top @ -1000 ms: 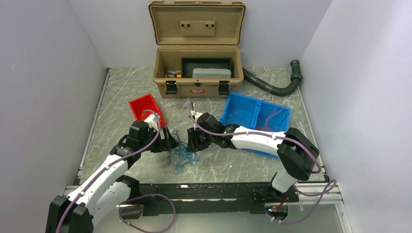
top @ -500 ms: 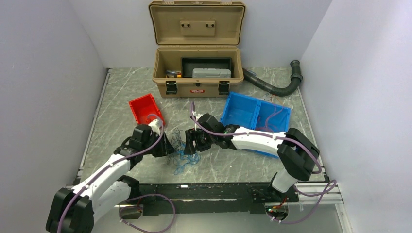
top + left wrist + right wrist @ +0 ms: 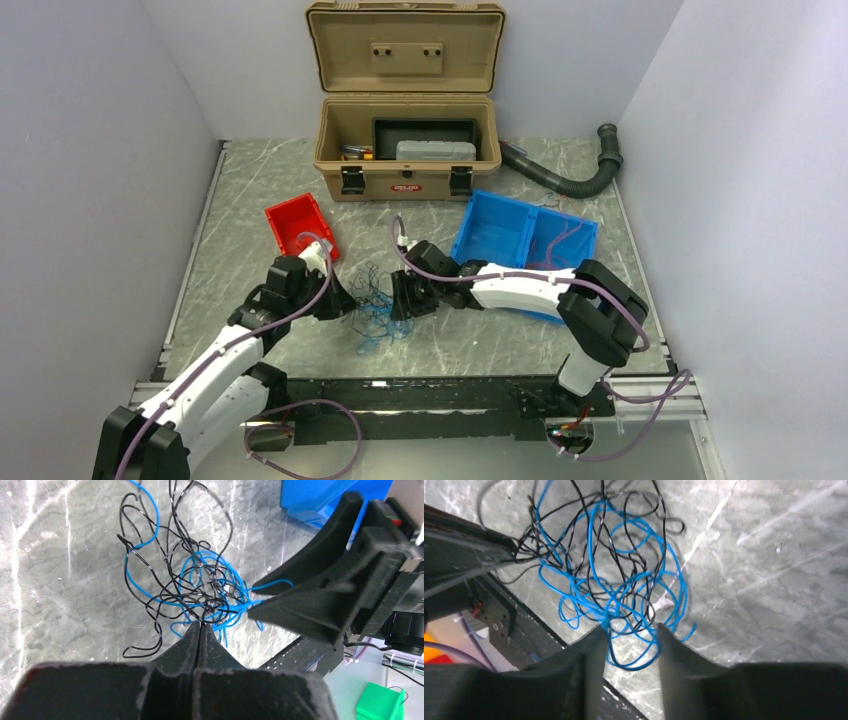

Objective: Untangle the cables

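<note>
We see the cables (image 3: 375, 305), blue and black, lying tangled on the grey marbled counter (image 3: 250, 190) between plain white walls (image 3: 90, 150). The left jaws are closed on black strands. The right jaws stand apart, with blue loops between them.

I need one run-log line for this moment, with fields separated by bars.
stage: untangling, not finished | left tool: shut on black strands of cables | right tool: open over blue loops | cables: one tangle on table

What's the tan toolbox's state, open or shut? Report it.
Open: the toolbox lid stands upright behind the box, leaving the interior visible.
</note>
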### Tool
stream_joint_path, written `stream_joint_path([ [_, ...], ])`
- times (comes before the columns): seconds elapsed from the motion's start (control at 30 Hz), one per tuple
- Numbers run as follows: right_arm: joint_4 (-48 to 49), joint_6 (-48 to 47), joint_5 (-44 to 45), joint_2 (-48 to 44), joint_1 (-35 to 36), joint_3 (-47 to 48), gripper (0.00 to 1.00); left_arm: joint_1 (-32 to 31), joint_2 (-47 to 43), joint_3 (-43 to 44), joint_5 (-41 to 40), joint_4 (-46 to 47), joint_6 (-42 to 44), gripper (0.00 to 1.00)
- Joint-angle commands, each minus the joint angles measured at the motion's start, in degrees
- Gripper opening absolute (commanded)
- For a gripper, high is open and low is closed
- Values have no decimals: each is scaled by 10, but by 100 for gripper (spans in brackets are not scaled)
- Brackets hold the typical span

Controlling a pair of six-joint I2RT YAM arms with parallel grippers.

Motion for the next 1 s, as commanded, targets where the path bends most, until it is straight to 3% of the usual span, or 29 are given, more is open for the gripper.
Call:
stream_joint_path([
  [0.0,23,13,14,-42,1,-21,27,-2,-17,18,-7,14,-1,0],
  [0.07,3,7,30,-61,0,-14,5,-2,-22,23,-25,-2,5,0],
  [0.1,-17,2,47,-72,-1,-6,0,-1,-25,28,-38,-11,5,0],
  [0.37,-150,-46,155,-186,-52,23,0,36,-51,98,-126,-90,27,0],
  [0.53,-205,-57,189,-282,-133,20,0,100,-68,168,-179,-167,39,0],
  [0.73,-265,-35,320,-393,-217,43,0,187,-96,257,-212,-251,60,0],
  [0.97,-281,-42,440,-478,-276,83,0,217,-130,321,-377,-336,29,0],
])
